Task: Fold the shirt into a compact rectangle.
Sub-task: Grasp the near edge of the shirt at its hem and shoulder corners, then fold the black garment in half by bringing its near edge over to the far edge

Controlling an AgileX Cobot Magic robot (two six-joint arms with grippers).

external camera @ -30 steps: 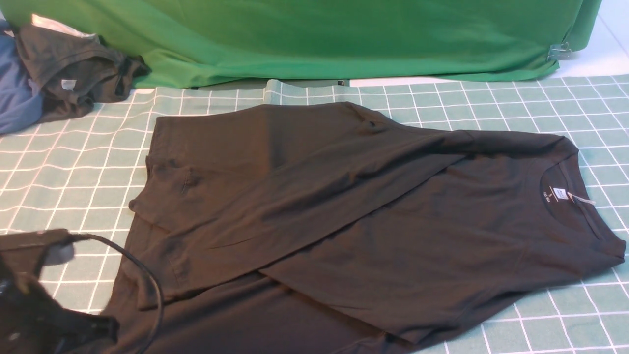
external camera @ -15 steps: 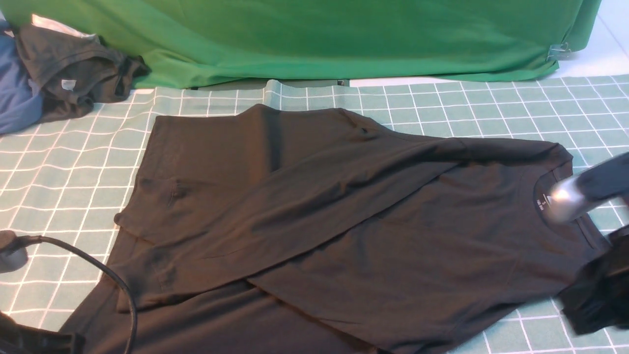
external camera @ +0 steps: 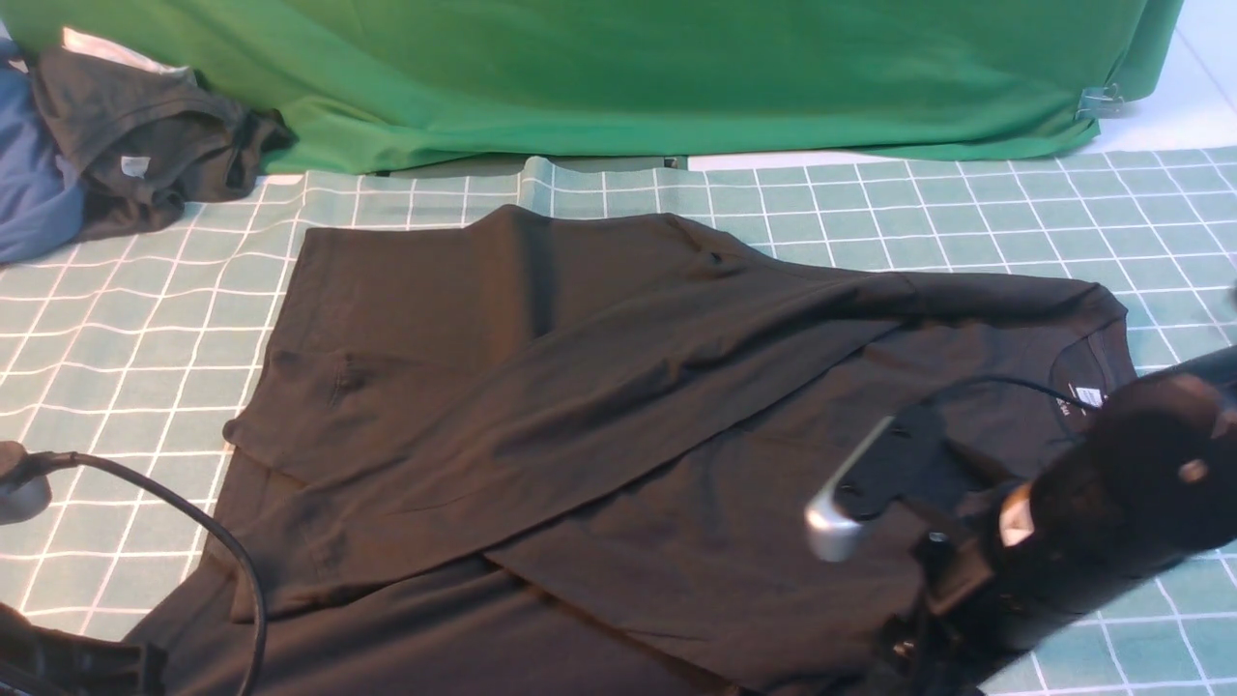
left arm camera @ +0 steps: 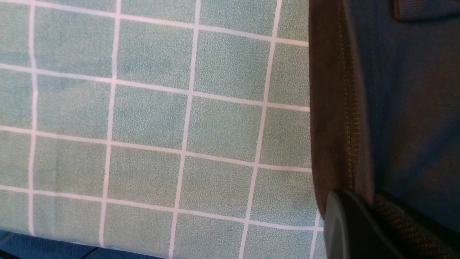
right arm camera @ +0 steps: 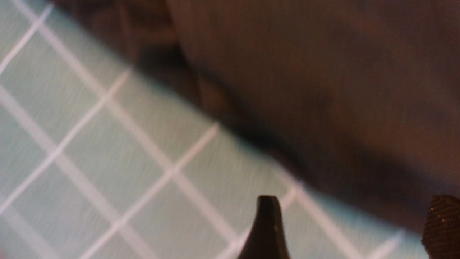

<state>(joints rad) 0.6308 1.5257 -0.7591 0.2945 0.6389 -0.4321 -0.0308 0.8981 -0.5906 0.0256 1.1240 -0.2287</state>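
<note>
The black shirt [external camera: 599, 454] was lying wide on the checked cloth [external camera: 1015, 208], its near part running out of the front view. One sleeve seemed laid across the body, but I judged that most folding was left, and no rectangle was formed. The left gripper [left arm camera: 372, 207] was pinching the shirt's edge. The right gripper [right arm camera: 354, 216] was spread apart near another edge, and it was holding nothing.

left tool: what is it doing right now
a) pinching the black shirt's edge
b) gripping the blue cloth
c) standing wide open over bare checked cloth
a, the left tool is shut on the edge of the black shirt, its fabric running between the fingers
</note>
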